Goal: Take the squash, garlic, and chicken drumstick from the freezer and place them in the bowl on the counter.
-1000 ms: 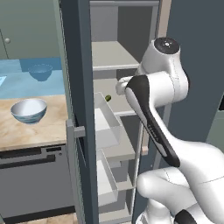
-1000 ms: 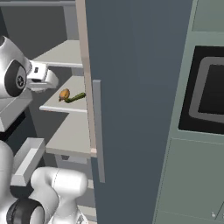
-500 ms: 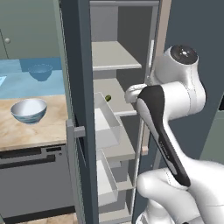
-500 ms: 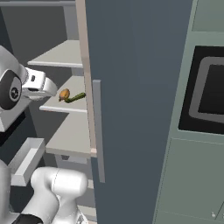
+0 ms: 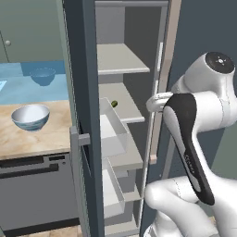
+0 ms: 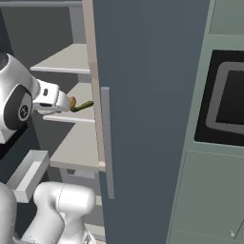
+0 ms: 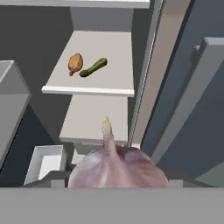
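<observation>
Jaws clamp the garlic (image 7: 117, 168), its stem tip pointing to 12 o'clock in the hand view, so the gripper (image 7: 118, 181) carries it outside the freezer (image 5: 83, 115). At 9 o'clock in the left base view the counter (image 5: 41, 139) bears the bowl (image 5: 30, 116). On 1 pale shelf (image 7: 100, 83), the squash (image 7: 93, 67) lies just beside the chicken drumstick (image 7: 75, 63), which sits at its 9 o'clock.

Freezer shelf (image 7: 94, 74) carries drumstick (image 7: 75, 63), squash (image 7: 93, 68).
</observation>
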{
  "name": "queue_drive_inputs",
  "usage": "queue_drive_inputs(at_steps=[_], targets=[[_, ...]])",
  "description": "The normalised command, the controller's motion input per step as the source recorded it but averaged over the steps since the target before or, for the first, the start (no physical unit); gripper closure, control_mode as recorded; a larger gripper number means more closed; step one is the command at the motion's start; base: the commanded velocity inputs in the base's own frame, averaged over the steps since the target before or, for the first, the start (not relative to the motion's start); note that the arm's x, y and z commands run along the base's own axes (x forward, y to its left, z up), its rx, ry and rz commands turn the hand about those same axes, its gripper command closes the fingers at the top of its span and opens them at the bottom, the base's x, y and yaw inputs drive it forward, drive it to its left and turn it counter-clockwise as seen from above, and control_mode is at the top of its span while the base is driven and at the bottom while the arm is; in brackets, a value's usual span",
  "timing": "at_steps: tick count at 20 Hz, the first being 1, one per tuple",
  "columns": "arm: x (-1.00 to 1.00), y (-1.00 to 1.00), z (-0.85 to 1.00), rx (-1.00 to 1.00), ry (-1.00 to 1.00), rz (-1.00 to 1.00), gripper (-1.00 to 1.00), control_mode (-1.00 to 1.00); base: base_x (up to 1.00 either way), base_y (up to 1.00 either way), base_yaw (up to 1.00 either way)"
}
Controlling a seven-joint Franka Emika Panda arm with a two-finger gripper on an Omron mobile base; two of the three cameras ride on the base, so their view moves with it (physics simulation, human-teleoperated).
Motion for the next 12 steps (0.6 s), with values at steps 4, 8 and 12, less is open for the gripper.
queue_drive_inputs(at_steps=[4, 8, 12], targets=[[-0.16, 0.00, -0.01, 0.01, 0.00, 0.00, 1.00, 1.00, -0.41, 0.00, 0.00], [0.00, 0.00, 0.00, 0.00, 0.00, 0.00, 1.00, 1.00, -1.00, 0.24, 0.00], [0.00, 0.00, 0.00, 0.00, 0.00, 0.00, 1.00, 1.00, -0.88, 0.89, 0.00]])
